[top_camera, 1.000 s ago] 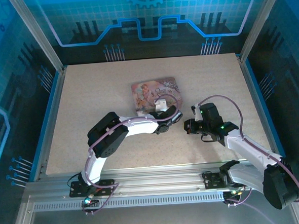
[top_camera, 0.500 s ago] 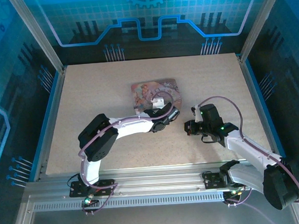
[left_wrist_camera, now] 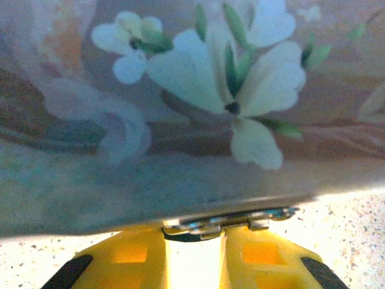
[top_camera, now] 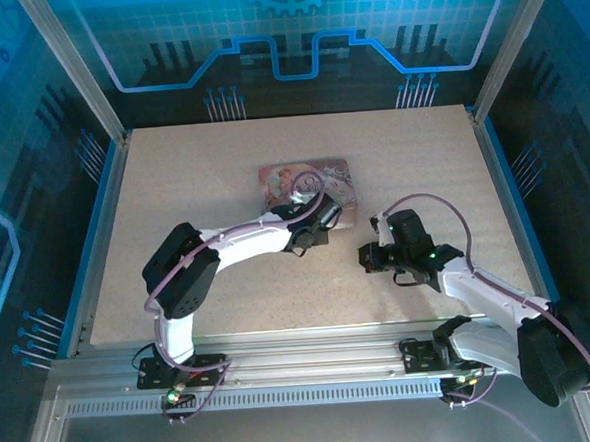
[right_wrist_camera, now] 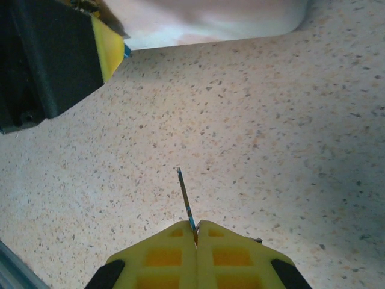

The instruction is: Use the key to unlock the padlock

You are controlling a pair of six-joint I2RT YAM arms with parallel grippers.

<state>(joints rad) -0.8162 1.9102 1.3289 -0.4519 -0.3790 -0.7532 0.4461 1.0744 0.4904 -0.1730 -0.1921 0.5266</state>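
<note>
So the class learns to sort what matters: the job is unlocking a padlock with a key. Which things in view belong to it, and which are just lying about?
Belong to the job:
key, pinched in the right pincer
padlock, at the tips of the left pincer
pink illustrated tin

Just lying about:
nothing

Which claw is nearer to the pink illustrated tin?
Left. The left claw is right at the tin's near edge; the right claw, pinching the key, sits apart, off its near right corner.
</note>
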